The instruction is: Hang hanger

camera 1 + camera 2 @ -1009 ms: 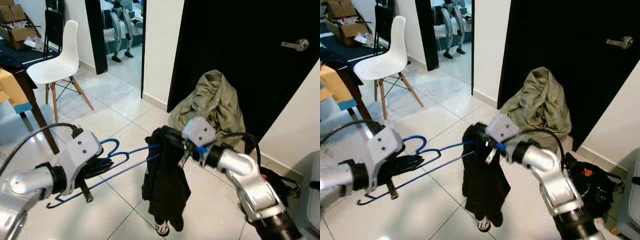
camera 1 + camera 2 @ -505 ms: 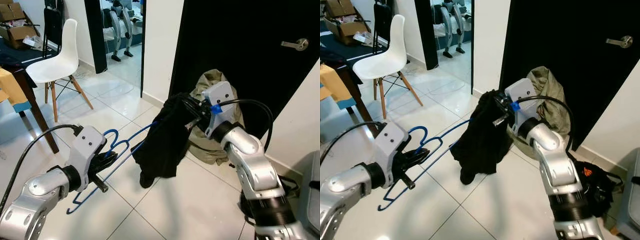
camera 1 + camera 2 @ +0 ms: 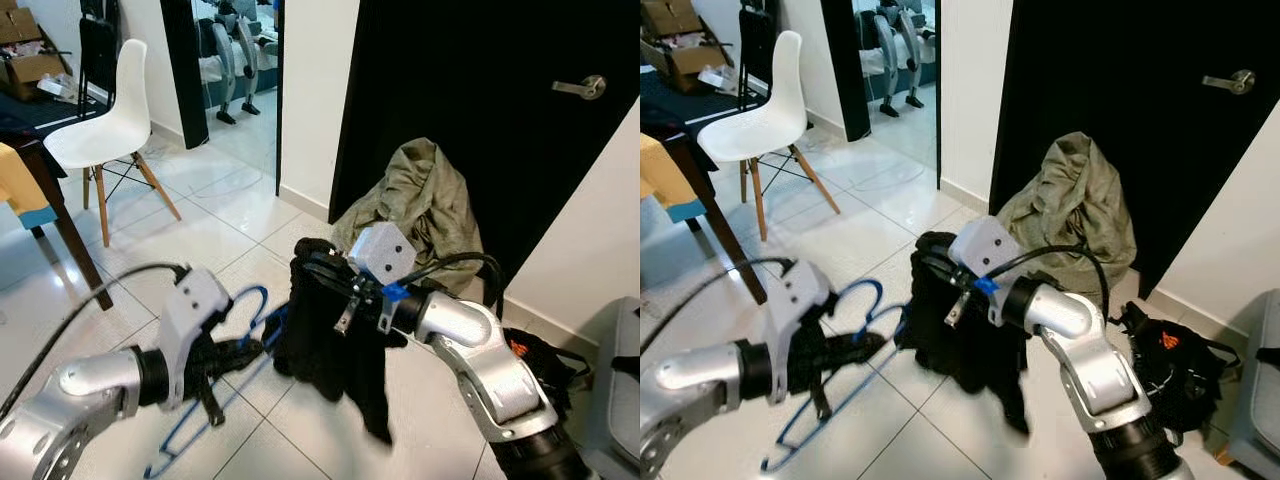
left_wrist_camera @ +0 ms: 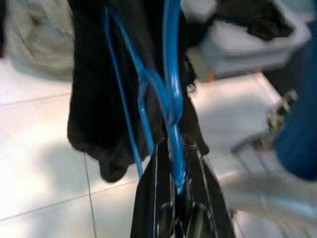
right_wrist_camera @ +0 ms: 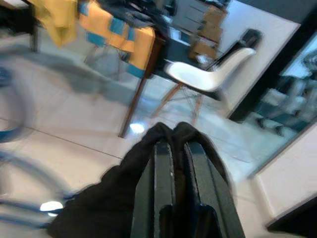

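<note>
The left pincer (image 3: 232,352) is clamped on the blue wire hanger (image 3: 215,385), whose frame slants down toward the tiled floor (image 3: 200,235) below it. The hanger's far arm runs from this pincer into the black garment (image 3: 335,345). The right pincer (image 3: 318,272) is closed on the top fold of that garment, which hangs beneath it. Behind the right pincer an olive jacket (image 3: 425,205) lies heaped against the black door (image 3: 480,90). A white chair (image 3: 105,125) stands well beyond the left pincer.
</note>
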### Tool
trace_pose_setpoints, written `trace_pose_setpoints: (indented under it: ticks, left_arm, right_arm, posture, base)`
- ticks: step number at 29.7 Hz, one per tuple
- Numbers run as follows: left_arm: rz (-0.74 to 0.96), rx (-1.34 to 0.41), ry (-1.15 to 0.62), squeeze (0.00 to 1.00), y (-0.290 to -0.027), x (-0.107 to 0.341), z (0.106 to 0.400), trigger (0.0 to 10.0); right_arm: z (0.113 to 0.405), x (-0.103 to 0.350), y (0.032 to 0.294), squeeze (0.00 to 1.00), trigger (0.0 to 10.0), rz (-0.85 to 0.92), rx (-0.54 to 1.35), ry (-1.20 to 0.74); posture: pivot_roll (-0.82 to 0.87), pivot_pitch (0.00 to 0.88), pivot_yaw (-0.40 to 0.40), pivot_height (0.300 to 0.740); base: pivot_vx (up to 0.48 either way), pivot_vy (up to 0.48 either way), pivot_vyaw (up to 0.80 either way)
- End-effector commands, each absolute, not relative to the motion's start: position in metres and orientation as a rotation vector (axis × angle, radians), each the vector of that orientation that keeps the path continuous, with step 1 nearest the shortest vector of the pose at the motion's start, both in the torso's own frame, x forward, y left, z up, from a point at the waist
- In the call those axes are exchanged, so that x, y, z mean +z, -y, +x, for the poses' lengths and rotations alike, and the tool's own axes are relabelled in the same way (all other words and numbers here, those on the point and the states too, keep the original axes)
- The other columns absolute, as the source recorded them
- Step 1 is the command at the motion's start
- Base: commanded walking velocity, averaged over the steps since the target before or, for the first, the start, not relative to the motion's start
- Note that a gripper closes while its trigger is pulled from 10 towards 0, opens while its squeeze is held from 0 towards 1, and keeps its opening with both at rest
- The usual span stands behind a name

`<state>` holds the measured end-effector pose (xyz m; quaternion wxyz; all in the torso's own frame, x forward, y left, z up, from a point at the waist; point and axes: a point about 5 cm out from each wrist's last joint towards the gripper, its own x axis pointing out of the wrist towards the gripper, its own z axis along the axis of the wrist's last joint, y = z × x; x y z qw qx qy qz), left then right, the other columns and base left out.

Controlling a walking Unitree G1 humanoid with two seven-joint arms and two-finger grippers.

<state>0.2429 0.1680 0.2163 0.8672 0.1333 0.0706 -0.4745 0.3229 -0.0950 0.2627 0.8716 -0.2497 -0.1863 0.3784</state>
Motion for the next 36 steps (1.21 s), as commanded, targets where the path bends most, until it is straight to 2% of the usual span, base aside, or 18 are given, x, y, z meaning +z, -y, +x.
trace_pose_setpoints:
  ticks: [1,3,6,9,11,16,18,25,31,36]
  left_arm:
    - [0.285,-1.055,-0.148,0.00,-0.164,0.219,0.235,10.0]
    - [0.304,-1.039,-0.166,0.00,-0.173,0.220,0.231,10.0]
    - [0.310,-1.034,-0.172,0.00,-0.176,0.221,0.230,10.0]
    - [0.312,-1.016,-0.178,0.00,-0.183,0.227,0.226,10.0]
    - [0.311,-1.010,-0.177,0.00,-0.183,0.228,0.225,10.0]
    - [0.301,-0.994,-0.166,0.00,-0.183,0.228,0.228,10.0]
    - [0.279,-0.936,-0.138,0.00,-0.185,0.229,0.238,10.0]
    - [0.197,-0.781,-0.070,0.00,-0.198,0.237,0.261,10.0]
    - [0.199,-0.765,-0.044,0.00,-0.200,0.242,0.267,10.0]
    - [0.242,-0.723,0.004,0.00,-0.194,0.246,0.280,10.0]
  right_arm:
    - [0.326,0.268,0.100,0.00,10.0,-0.558,0.728,0.424]
    - [0.341,0.269,0.119,0.00,10.0,-0.641,0.588,0.389]
    - [0.345,0.269,0.127,0.00,10.0,-0.674,0.544,0.378]
    - [0.351,0.269,0.146,0.00,10.0,-0.795,0.477,0.360]
    - [0.350,0.269,0.148,0.00,10.0,-0.793,0.487,0.360]
    - [0.339,0.270,0.141,0.00,10.0,-0.737,0.618,0.385]
    - [0.319,0.266,0.132,0.00,10.0,-0.685,0.812,0.385]
    - [0.283,0.272,0.126,0.00,10.0,-0.586,1.054,0.376]
    - [0.272,0.270,0.124,0.00,10.0,-0.597,1.129,0.364]
    - [0.268,0.279,0.106,0.00,10.0,-0.447,1.149,0.422]
  posture:
    - [0.01,0.212,-0.054,0.740]
    - [0.01,0.215,-0.058,0.740]
    - [0.01,0.216,-0.058,0.740]
    - [0.01,0.218,-0.060,0.740]
    - [0.02,0.219,-0.062,0.740]
    - [0.01,0.219,-0.060,0.740]
    - [0.01,0.215,-0.057,0.740]
    - [-0.01,0.212,-0.051,0.740]
    - [-0.01,0.209,-0.050,0.740]
    - [-0.01,0.205,-0.050,0.740]
  base:
    - [0.000,0.000,0.00]
    - [0.000,0.000,0.00]
    - [0.000,0.000,0.00]
    - [0.000,0.000,0.00]
    - [0.000,0.000,0.00]
    - [0.000,0.000,0.00]
    - [0.000,0.000,0.00]
    - [0.000,0.000,0.00]
    - [0.000,0.000,0.00]
    - [0.000,0.000,0.00]
